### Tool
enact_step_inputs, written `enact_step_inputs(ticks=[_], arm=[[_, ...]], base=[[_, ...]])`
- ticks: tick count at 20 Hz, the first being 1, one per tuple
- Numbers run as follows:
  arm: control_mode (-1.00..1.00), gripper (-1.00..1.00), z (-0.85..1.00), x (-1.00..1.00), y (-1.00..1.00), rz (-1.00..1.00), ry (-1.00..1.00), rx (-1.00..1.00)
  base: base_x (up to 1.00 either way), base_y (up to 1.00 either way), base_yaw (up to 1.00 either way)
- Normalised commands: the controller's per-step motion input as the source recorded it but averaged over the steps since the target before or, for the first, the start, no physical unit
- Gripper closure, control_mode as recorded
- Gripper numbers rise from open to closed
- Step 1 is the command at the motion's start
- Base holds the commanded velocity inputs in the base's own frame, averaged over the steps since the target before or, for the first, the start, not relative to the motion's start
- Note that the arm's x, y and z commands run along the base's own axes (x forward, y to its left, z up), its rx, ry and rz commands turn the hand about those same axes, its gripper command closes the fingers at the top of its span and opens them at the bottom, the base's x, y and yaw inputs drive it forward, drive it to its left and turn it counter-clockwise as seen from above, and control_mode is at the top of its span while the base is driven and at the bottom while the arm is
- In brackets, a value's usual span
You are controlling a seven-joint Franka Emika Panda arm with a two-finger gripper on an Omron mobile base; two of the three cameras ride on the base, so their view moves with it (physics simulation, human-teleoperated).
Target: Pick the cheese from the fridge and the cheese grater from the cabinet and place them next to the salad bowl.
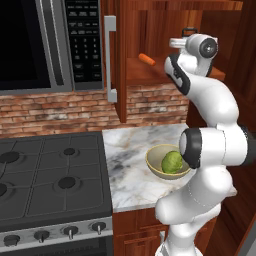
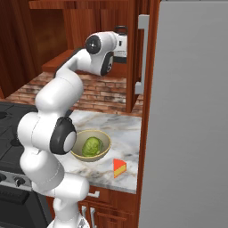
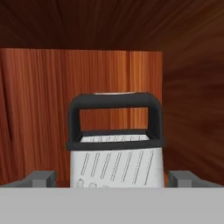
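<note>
Gripper [image 3: 112, 178] wide open, holding nothing, tips flanking cheese grater [image 3: 117, 148] w/ gaps both sides, inside cabinet [image 3: 78, 78].

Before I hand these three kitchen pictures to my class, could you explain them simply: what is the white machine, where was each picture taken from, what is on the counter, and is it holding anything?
The white machine is a robot arm in a simulated kitchen. Two pictures come from cameras behind it, one on its left, one on its right. The third looks out from its hand, along the end effector.

On the marble counter sit a salad bowl with a lettuce head and, beside it, a cheese wedge.

The arm reaches into the open wooden cabinet, where a carrot lies on the shelf. In the hand view, a cheese grater stands upright between the open fingers. It holds nothing yet.
</note>
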Motion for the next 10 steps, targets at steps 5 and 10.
enact_step_inputs(ticks=[5, 10], arm=[[-1.00, -1.00, -0.04, 0.08, -0.24, 0.00, 0.03, 0.01], [-1.00, -1.00, -0.23, 0.27, -0.02, 0.00, 0.05, 0.00]], base=[[0.00, 0.00, 0.00], [0.00, 0.00, 0.00]])
